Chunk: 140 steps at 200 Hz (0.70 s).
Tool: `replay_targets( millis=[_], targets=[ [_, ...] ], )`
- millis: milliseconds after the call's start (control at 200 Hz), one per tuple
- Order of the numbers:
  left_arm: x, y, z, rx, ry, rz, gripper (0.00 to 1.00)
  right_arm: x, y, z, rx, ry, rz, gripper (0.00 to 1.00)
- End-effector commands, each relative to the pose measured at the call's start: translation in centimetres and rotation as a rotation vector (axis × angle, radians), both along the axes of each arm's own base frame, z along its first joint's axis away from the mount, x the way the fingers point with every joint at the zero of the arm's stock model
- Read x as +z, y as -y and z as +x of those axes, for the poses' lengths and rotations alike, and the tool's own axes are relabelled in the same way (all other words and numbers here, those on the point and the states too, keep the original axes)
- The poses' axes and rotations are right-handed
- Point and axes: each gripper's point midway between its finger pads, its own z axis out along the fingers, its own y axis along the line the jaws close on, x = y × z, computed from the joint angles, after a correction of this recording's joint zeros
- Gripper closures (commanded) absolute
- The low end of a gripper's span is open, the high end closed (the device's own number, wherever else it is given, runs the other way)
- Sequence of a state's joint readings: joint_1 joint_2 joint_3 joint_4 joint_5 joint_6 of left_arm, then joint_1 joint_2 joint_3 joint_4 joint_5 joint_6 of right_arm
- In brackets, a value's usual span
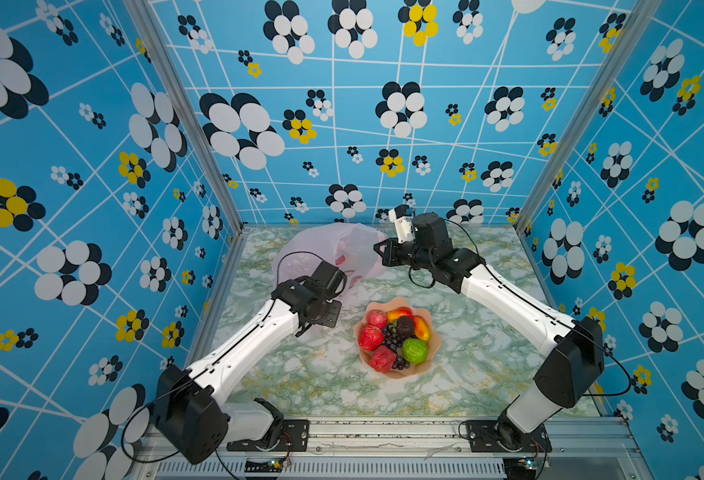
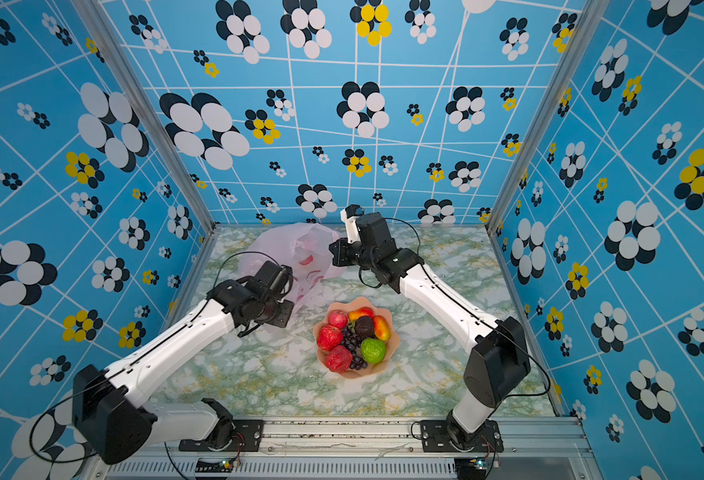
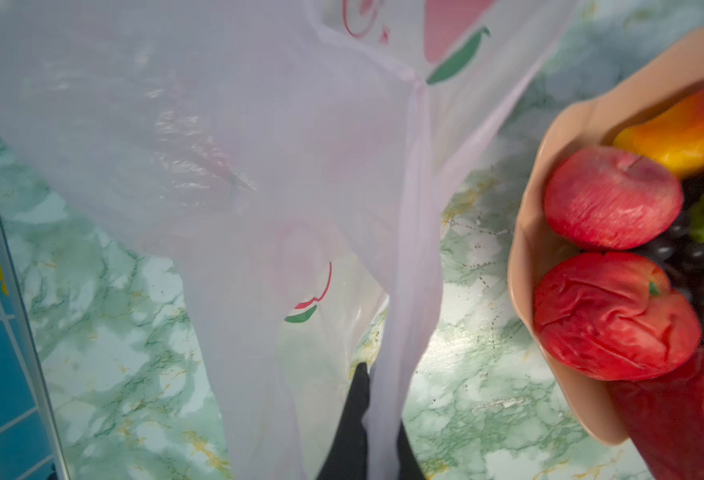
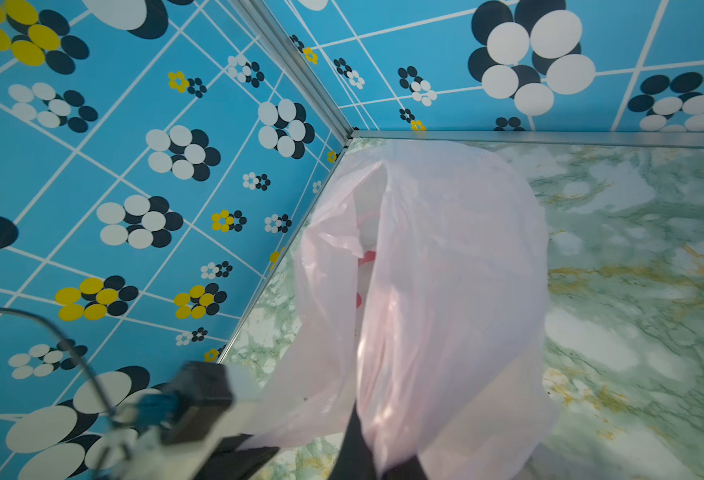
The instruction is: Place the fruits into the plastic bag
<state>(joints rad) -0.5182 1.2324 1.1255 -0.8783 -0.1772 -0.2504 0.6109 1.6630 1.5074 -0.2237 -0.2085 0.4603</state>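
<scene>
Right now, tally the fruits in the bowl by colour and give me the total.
Red fruits: 3
Red-yellow mangoes: 2
Green fruit: 1
Dark maroon fruit: 1
Dark purple grape bunch: 1
Total: 8, all in the bowl.

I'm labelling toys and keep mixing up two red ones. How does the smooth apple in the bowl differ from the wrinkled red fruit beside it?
The apple has smooth pinkish skin with pale streaks; the wrinkled fruit is brighter red with deep folds. The apple shows a stalk dimple; the wrinkled fruit a small green bit. The apple lies nearer the plastic bag than the wrinkled fruit. Both are roundish and lie against the bowl's wall.
</scene>
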Motion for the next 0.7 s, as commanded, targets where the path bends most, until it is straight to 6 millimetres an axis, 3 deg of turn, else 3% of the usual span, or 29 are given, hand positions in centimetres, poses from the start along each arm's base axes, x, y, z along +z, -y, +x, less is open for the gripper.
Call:
replay_targets(
  millis=[0,75,200,330,475,620,695],
  targets=[
    [3.5,-2.7,-0.8,0.138,0.136,-0.136,1.00,-5.3,2.8,2.1,-0.092,-0.105,-0.065,1.00],
    [4.1,-2.3,-1.3,0.150,0.197,-0.235,1.00,-6.8,4.0,2.9,-0.122,-0.117,-0.107,1.00],
    [3.3,-1.3,-1.7,0.181,0.242,-0.396,1.00,-8.0,4.6,3.2,-0.131,-0.127,-0.154,1.00],
    [2.9,-1.1,-1.9,0.271,0.260,-0.520,1.00,-6.6,4.8,2.6,-0.116,-0.114,-0.146,0.52],
    [3.0,-0.7,-1.9,0.298,0.262,-0.570,1.00,-2.6,6.6,0.9,-0.131,-0.034,-0.164,0.02],
    [3.5,0.0,-1.9,0.263,0.264,-0.581,1.00,1.4,8.9,-2.1,-0.160,0.036,-0.120,0.01],
    [3.8,0.3,-1.9,0.243,0.257,-0.570,1.00,1.9,10.0,-3.8,-0.179,0.032,-0.095,0.01]
  ],
)
